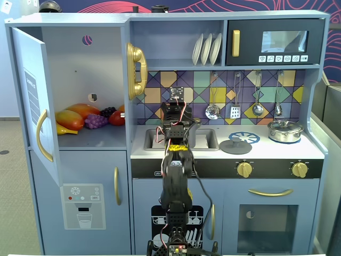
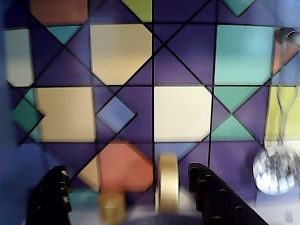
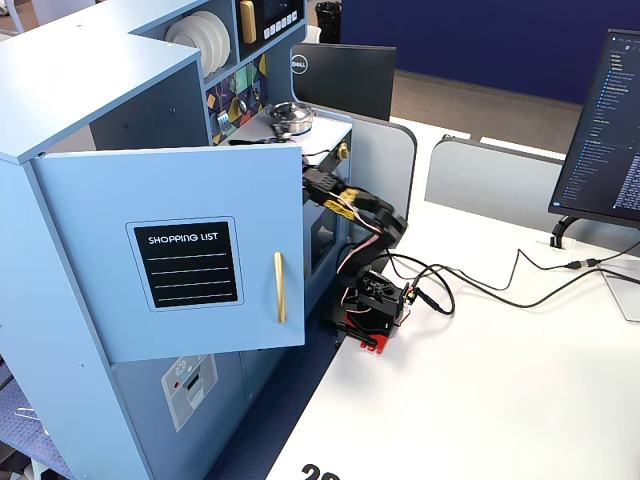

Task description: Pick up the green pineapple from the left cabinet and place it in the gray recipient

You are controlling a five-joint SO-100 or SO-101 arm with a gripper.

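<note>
The left cabinet [image 1: 80, 69] stands open, its door [image 1: 29, 96] swung out to the left. On its shelf lie an orange-yellow mango [image 1: 72, 118], purple grapes [image 1: 96, 121] and red fruit [image 1: 117, 117]. No green pineapple shows in any view. My gripper [image 1: 175, 113] is over the sink [image 1: 205, 140], pointing at the tiled back wall. In the wrist view the gripper [image 2: 127, 169] is open and empty, with the gold tap [image 2: 168, 183] between its black fingers [image 2: 211, 197]. The gray recipient is not clearly seen; the arm hides the sink's middle.
A flat gray lid [image 1: 235, 145] lies on the counter right of the sink. A shiny silver lidded pot [image 1: 285, 130] stands on the right burner. Utensils [image 1: 213, 111] hang on the wall. In the side fixed view the open door [image 3: 170, 250] hides the gripper.
</note>
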